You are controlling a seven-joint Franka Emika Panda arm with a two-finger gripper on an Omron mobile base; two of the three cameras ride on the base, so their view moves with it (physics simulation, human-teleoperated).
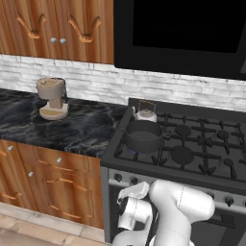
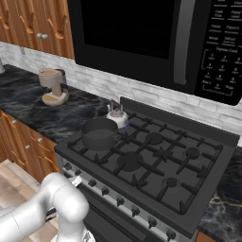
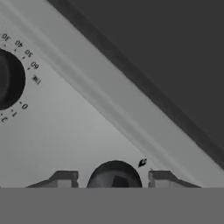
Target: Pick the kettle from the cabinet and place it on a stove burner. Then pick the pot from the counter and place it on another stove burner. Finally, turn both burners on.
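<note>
I see the pot (image 1: pixel 143 136) on the front-left stove burner, a blue flame under it, with the kettle (image 1: pixel 144 113) on the burner just behind. My claw (image 3: pixel 114 178) sits at the range's front panel, its fingers (image 3: pixel 64 179) parted either side of a dark knob (image 3: pixel 114 175); I cannot tell whether they touch it.

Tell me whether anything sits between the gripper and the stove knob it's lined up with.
Nothing visible does. In the hand view the dark knob sits directly between the two fingertips of the gripper, against the bare grey stove front panel. A second knob lies off to one side, well clear.
</note>
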